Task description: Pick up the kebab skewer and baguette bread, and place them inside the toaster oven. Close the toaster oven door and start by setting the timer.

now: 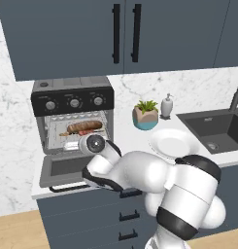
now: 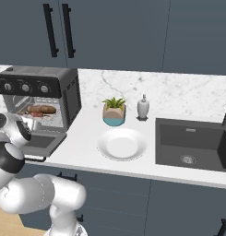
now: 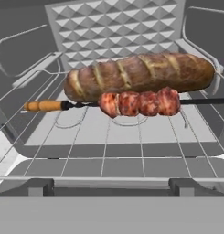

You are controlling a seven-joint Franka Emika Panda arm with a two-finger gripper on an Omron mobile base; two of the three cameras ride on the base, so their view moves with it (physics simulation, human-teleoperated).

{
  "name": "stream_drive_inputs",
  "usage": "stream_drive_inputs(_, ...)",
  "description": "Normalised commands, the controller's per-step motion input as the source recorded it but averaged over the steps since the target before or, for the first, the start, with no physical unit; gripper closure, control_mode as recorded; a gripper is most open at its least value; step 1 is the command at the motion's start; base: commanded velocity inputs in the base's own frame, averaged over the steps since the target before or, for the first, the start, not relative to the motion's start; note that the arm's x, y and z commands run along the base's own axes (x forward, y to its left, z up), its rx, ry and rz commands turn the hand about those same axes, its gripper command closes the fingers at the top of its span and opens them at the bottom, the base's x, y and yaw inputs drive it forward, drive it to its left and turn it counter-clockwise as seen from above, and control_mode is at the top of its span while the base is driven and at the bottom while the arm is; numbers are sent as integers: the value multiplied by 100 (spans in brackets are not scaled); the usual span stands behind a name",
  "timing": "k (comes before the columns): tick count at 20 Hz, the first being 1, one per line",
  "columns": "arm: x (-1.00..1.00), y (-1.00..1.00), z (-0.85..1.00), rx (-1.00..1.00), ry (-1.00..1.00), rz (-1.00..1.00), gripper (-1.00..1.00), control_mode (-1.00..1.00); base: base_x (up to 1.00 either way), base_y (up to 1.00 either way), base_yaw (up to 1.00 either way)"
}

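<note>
Currently listed: toaster oven (image 1: 72,99), toaster oven door (image 1: 62,169) dropped open. On its wire rack (image 3: 109,137) are held the baguette bread (image 3: 141,73) and, just in front, the kebab skewer (image 3: 136,103). Gripper jaws are set wide apart; nothing is held.

White plate (image 2: 121,144) near potted plant (image 2: 114,112), soap dispenser (image 2: 143,107), beside sink (image 2: 193,143)

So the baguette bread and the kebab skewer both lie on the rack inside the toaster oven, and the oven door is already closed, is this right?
Not quite. The toaster oven door is still dropped open, as the left base view shows. The rest holds: the baguette bread and the kebab skewer lie side by side on the rack inside the toaster oven.
</note>
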Motion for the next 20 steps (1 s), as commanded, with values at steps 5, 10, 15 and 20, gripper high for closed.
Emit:
stream_drive_inputs(5,33,0,0,0,0,-2,-100,-100,0,0,0)
stream_drive_inputs(10,30,0,0,0,0,-2,-100,-100,0,0,0)
stream_drive_inputs(15,30,0,0,0,0,-2,-100,-100,0,0,0)
stream_drive_inputs(20,27,0,0,0,-3,-1,-100,-100,0,0,0)
